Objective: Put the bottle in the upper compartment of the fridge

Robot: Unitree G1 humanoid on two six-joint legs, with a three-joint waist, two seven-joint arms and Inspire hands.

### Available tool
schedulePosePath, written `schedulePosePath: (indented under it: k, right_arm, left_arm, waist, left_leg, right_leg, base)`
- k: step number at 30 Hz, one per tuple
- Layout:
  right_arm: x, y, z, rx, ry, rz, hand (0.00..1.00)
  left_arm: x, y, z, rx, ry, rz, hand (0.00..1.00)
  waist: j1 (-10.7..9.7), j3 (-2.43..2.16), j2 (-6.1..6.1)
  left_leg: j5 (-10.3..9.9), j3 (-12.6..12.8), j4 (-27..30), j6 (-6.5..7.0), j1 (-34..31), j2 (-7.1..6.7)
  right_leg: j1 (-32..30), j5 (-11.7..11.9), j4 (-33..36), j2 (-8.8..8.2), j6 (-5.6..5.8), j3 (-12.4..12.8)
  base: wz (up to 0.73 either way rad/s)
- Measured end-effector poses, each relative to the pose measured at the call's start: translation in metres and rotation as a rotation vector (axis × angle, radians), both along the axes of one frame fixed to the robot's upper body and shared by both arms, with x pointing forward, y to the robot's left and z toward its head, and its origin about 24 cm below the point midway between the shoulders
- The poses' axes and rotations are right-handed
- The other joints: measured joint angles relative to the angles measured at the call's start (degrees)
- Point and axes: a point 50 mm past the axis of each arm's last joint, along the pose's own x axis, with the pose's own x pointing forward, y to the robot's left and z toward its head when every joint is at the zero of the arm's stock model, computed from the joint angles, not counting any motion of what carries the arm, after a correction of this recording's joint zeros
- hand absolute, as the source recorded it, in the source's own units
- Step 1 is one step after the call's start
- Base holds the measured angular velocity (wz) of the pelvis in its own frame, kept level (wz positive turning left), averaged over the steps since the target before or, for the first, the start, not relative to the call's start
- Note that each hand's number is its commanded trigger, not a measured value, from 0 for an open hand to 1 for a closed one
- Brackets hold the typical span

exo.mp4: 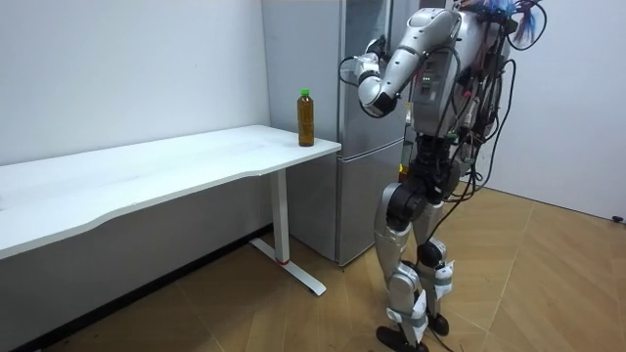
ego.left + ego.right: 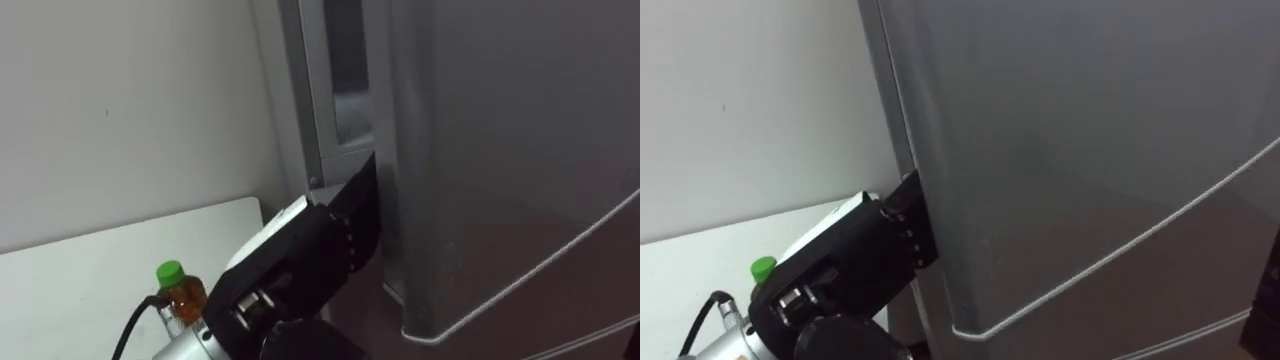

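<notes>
while the robot stands facing the fridge (image 1: 360, 196) at the end of the bench (image 1: 147, 171), its left arm is raised and the left robot hand (image 2: 345, 235) reaches into the narrow gap at the edge of the upper door (image 2: 500, 150), which stands slightly ajar. its fingers are hidden behind the door edge, so one cannot tell whether they are curled round it. the bottle (image 2: 181, 293), amber with a green cap, stands upright on the bench's corner nearest the fridge, apart from the hand. a plain wall (image 2: 120, 120) rises behind the bench.
</notes>
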Motion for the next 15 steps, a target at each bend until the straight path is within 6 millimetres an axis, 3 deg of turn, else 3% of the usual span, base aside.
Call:
schedulePosePath:
  k: [4, 15]
  right_arm:
    - [0.001, 0.0, 0.0, -0.007, -0.001, -0.014, 0.0]
    - [0.001, -0.004, 0.001, -0.02, -0.002, -0.016, 0.0]
  left_arm:
    - [-0.001, -0.01, 0.009, 0.013, -0.049, -0.065, 0.0]
    - [-0.007, -0.036, 0.024, 0.041, -0.139, -0.231, 0.0]
  waist:
    - [-0.25, 0.24, -0.07]
    - [-3.11, 0.34, -0.1]
  left_leg:
    - [-0.2, 2.31, -0.9, 0.0, 0.99, 0.48]
    - [-0.74, 5.75, -0.96, -0.37, 2.02, 1.19]
  right_leg:
    - [-0.29, 0.31, 0.13, 0.72, -0.06, 2.41]
    - [-1.18, 0.5, -0.07, 1.12, -0.2, 4.55]
  base:
    - [-0.3]
    - [-0.17]
